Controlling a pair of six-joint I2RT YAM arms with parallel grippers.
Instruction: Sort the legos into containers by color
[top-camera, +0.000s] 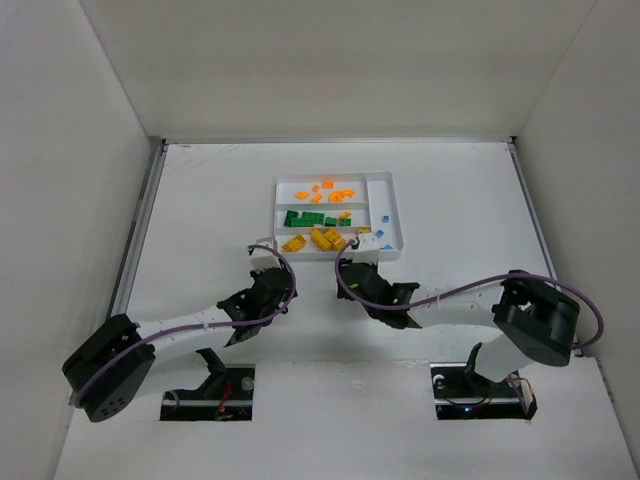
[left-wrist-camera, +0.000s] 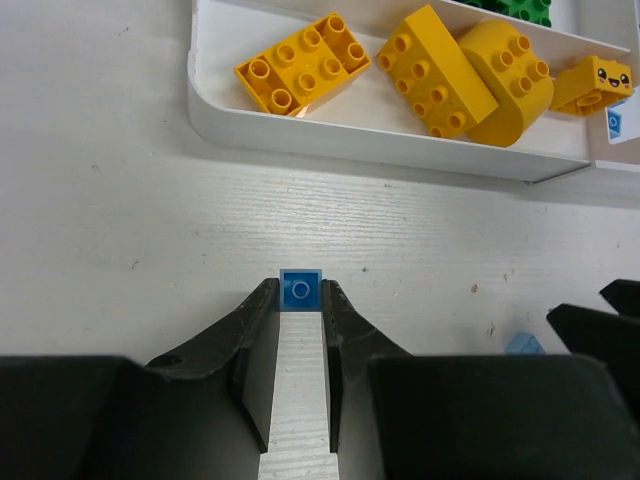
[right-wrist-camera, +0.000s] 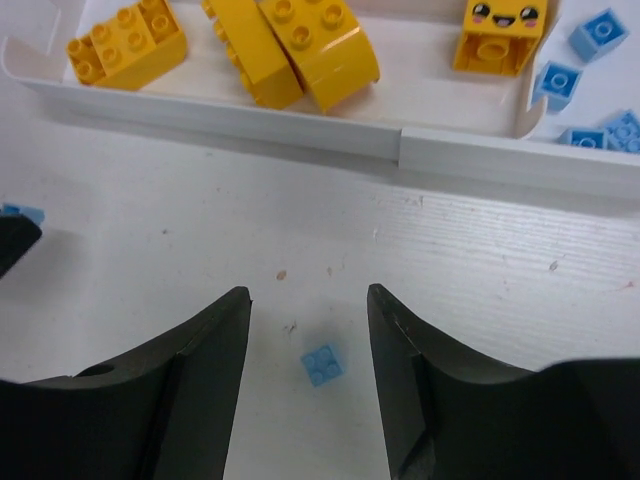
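Your table (top-camera: 200, 200): white, faint wood grain, lightly scuffed. On or above it you have:
- one white tray (right-wrist-camera: 250, 125), upper centre of the top view;
- one two-by-two light blue brick (right-wrist-camera: 322, 364), lower centre of the right wrist view;
- one single-stud blue brick (left-wrist-camera: 300, 290), centre of the left wrist view, held in the left gripper.

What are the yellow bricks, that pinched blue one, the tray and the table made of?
Yellow bricks and the blue brick in the left gripper: likely hard plastic, glossy, with moulded studs. Tray: probably thin plastic, smooth white, slightly shiny. Table: perhaps painted wood, matt, with grain lines showing.
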